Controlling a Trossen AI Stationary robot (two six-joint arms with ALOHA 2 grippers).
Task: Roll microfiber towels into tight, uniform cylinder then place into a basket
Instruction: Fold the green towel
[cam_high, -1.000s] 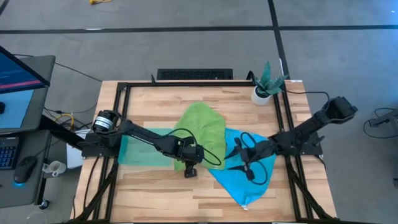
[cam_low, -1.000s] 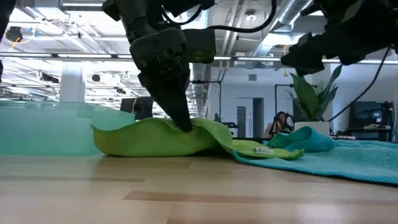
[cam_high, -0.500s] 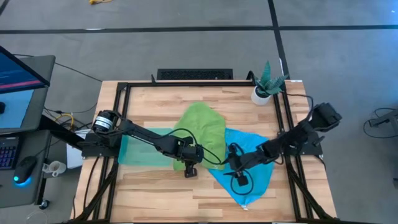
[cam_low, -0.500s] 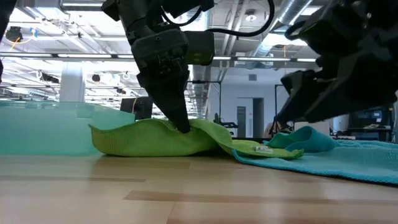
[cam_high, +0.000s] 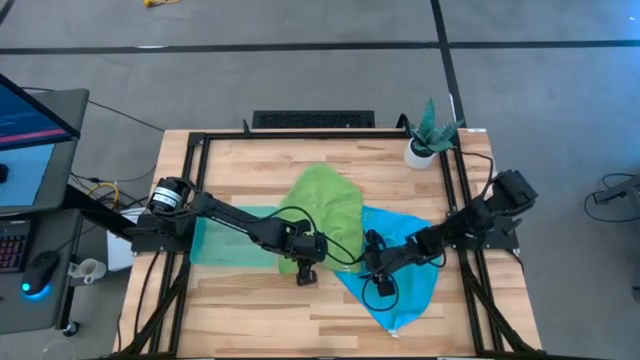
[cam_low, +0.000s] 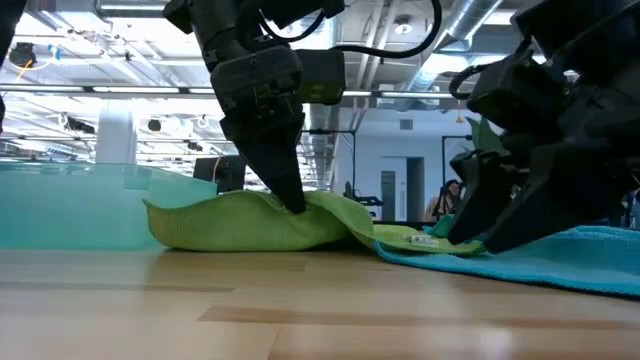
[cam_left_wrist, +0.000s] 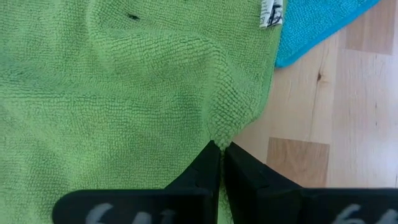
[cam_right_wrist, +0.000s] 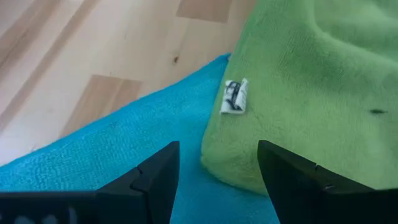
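The lime green towel lies spread on the table's middle, and its near right corner, with a white tag, rests on the sky blue towel. My left gripper is shut on the green towel's near edge. My right gripper is open and low over the blue towel, with its fingers standing on either side of the green tagged corner. The teal basket stands on the table left of the green towel, partly under my left arm. My left gripper pinches the green towel's near edge between its two fingers, a small puckered bit of cloth. The fingers come from above, pointing down. The cloth rises in a low ridge at the fingers and the rest lies slack on the table. My right gripper: I cannot tell whether its fingertips touch the blue towel.
A potted plant stands at the table's far right corner. A black frame runs round the tabletop. Bare wood shows along the near edge and at the far left. A desk with a screen stands off the table's left side.
My right gripper has come down low over the cloth. My left gripper has kept its hold, and the towels have stayed in place.
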